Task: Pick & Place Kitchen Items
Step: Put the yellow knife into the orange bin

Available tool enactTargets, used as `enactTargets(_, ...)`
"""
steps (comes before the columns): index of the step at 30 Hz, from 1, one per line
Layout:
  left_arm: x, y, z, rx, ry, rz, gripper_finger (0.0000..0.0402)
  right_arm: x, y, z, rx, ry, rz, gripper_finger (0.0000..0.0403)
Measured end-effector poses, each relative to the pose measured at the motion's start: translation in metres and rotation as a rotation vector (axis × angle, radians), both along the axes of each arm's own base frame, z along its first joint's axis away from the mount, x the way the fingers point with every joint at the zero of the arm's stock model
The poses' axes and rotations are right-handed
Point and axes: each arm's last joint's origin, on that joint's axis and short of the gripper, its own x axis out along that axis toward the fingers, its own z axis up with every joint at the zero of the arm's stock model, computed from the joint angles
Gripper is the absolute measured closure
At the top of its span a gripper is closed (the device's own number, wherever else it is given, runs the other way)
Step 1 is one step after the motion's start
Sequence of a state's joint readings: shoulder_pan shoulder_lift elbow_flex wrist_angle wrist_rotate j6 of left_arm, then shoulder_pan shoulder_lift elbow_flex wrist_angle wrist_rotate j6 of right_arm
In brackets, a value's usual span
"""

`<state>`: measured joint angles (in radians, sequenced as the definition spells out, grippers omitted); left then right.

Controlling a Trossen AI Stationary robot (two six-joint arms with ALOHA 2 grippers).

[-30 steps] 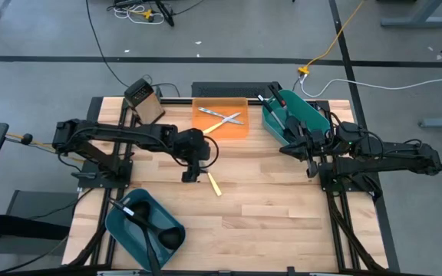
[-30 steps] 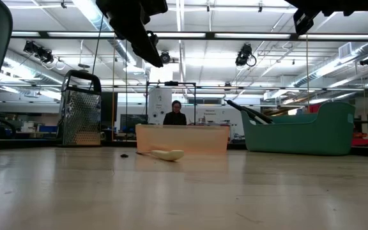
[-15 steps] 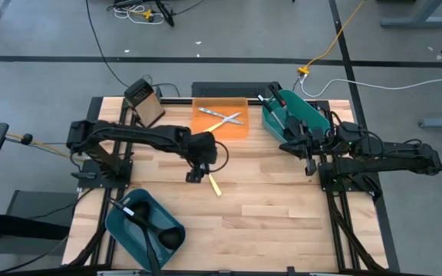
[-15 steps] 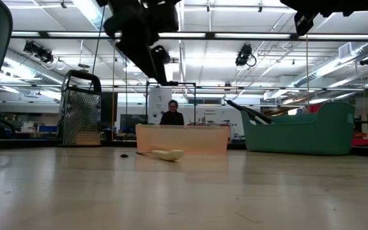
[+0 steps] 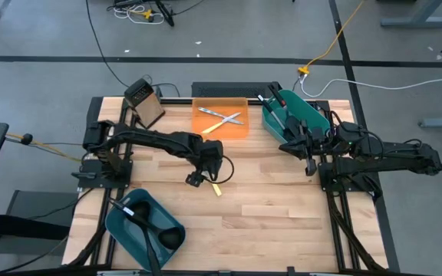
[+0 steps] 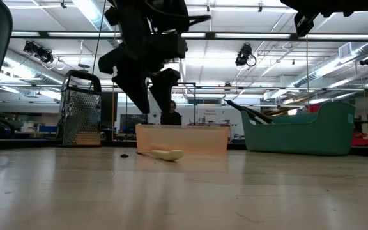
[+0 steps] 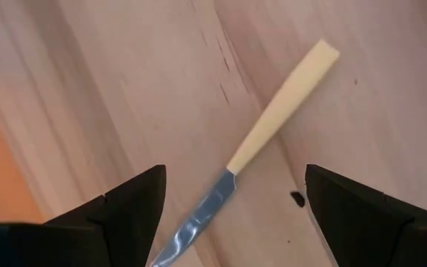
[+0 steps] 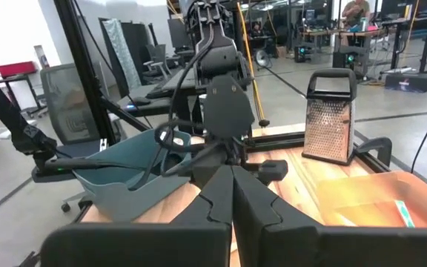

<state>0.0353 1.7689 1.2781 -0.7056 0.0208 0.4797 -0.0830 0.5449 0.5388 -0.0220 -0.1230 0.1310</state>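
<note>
A knife with a pale yellow handle (image 7: 284,104) and a silver blade (image 7: 199,222) lies flat on the wooden table (image 5: 282,207) near its middle (image 5: 216,186). My left gripper (image 7: 232,215) hangs above it, open and pointing down, with one finger on either side of the blade and touching nothing. In the low view my left gripper (image 6: 151,102) is well clear of the knife (image 6: 165,154). My right gripper (image 8: 232,200) is shut and held level above the table's right side (image 5: 290,146).
An orange tray (image 5: 221,119) with silver cutlery sits at the far middle. A teal bin (image 5: 298,115) holding black utensils stands far right, and another teal bin (image 5: 144,226) with a black ladle near left. A metal grater (image 5: 146,100) stands far left.
My left gripper has come down toward the knife and has rolled about its own axis. It has stayed open. The knife has not moved.
</note>
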Motion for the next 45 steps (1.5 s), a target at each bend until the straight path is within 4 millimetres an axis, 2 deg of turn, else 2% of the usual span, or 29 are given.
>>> enactTargets(18, 0.004, -0.001, 0.001, 0.065, -0.048, -0.208, 0.0078, 0.0, 0.0, 0.0, -0.009, 0.002, -0.002, 0.0395)
enactTargets(30, 0.002, -0.004, -0.005, 0.027, -0.051, -0.201, 0.0078, 0.0, 0.0, 0.0, -0.008, 0.002, -0.002, 0.0395)
enactTargets(45, 0.007, -0.017, -0.003, -0.023, -0.106, -0.221, 0.0078, 0.0, 0.0, 0.0, -0.019, 0.002, -0.002, 0.0395)
